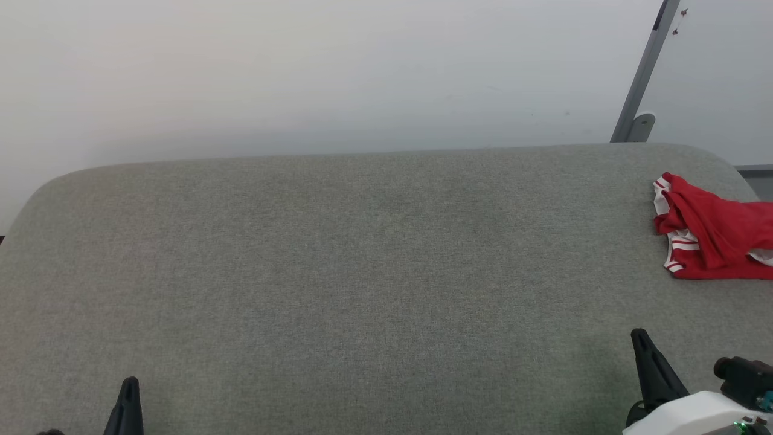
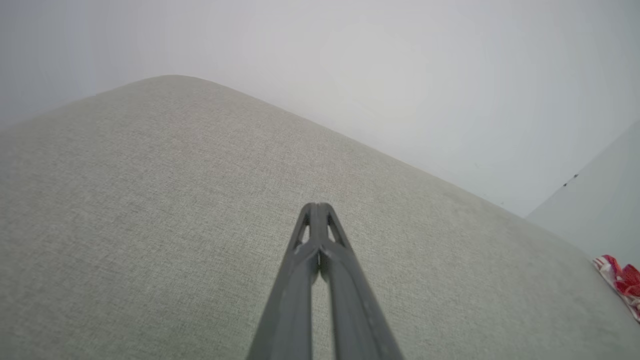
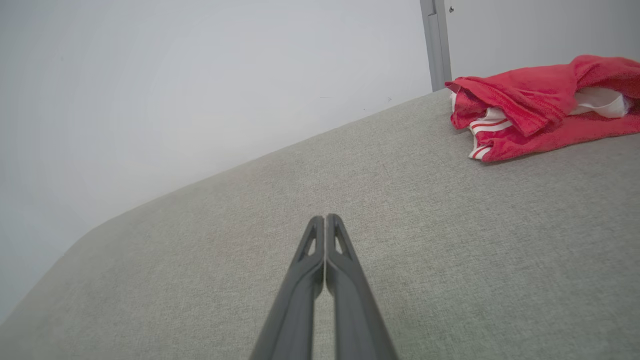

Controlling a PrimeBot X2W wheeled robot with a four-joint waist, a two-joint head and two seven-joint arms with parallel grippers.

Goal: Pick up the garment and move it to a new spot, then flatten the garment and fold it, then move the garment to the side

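Note:
The garment (image 1: 715, 235) is a crumpled red heap with white striped edges, lying at the far right of the grey fabric surface (image 1: 362, 272) and cut off by the head view's right edge. The right wrist view has it at the upper right (image 3: 540, 105), and a corner of the garment (image 2: 620, 282) peeks in at the left wrist view's right edge. My right gripper (image 1: 640, 335) hovers near the front right, below the garment and apart from it, shut and empty (image 3: 325, 218). At the front left my left gripper (image 1: 130, 383) is shut on nothing (image 2: 316, 206).
A pale wall rises behind the surface's rounded back edge. A grey metal post (image 1: 643, 72) leans at the back right, just behind the garment. The wide grey surface spreads bare between the two grippers.

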